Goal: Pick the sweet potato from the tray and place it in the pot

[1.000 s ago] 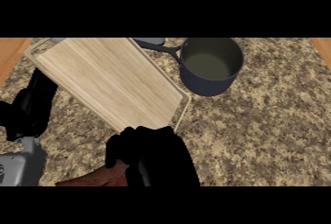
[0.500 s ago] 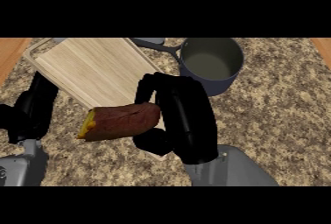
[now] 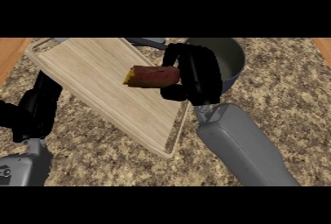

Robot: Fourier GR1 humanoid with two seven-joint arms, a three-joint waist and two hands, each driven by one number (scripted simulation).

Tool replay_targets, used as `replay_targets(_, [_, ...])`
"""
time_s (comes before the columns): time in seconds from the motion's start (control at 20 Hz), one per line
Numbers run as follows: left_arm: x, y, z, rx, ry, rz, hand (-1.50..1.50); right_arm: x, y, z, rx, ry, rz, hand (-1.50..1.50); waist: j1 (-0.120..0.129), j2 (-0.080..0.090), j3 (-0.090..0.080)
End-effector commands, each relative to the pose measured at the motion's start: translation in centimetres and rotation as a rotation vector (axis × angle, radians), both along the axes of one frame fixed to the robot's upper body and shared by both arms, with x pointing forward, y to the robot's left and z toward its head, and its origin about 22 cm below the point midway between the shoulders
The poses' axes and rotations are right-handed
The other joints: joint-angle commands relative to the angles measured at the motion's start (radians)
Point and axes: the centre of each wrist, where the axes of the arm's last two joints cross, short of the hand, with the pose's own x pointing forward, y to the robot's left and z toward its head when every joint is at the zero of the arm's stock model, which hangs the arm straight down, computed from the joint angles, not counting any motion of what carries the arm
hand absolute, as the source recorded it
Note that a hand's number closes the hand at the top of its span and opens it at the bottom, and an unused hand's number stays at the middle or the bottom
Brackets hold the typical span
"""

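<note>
The sweet potato (image 3: 153, 76), reddish brown with an orange cut end, is held up over the wooden tray (image 3: 90, 74). My right hand (image 3: 197, 74) is shut on its right end, fingers and thumb curled round it. Just behind and to the right of that hand stands the grey-blue pot (image 3: 231, 57), partly hidden by the hand. My left hand (image 3: 39, 107) rests at the tray's left edge, fingers straight and holding nothing.
The tray lies slantwise across the speckled stone counter (image 3: 278, 105). One pot handle (image 3: 145, 42) sticks out to the left past the tray's far corner. Wooden strips show at the counter's far left (image 3: 12, 50) and far right.
My right hand has carried the sweet potato up and away from the near counter edge, over the tray and toward the pot. The left hand has stayed in place.
</note>
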Motion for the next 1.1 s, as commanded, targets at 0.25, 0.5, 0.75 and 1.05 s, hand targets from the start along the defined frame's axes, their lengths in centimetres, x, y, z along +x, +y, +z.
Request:
replay_targets(0.25, [-1.0, -0.4, -0.2, 0.017, -0.005, -0.029, 0.0, 7.1, -1.6, -4.2, -0.165, -0.029, -0.114, 1.5, 0.013, 0.002, 0.001])
replay_targets(0.5, [-0.3, 0.2, 0.0, 0.001, -0.005, -0.021, 0.0, 8.4, -1.7, -7.1, -0.085, 0.115, -0.089, 1.5, 0.022, 0.006, 0.001])
replay_targets(0.75, [1.0, 0.5, 0.2, 0.003, -0.01, -0.02, 0.0, 9.1, -3.0, -9.3, 0.004, 0.272, -0.044, -1.5, 0.026, 0.011, 0.001])
replay_targets(1.05, [-0.3, -0.6, -1.1, -0.001, -0.003, -0.024, 0.0, 10.0, -4.9, -8.7, 0.267, 0.277, 0.123, -1.5, 0.04, 0.016, 0.003])
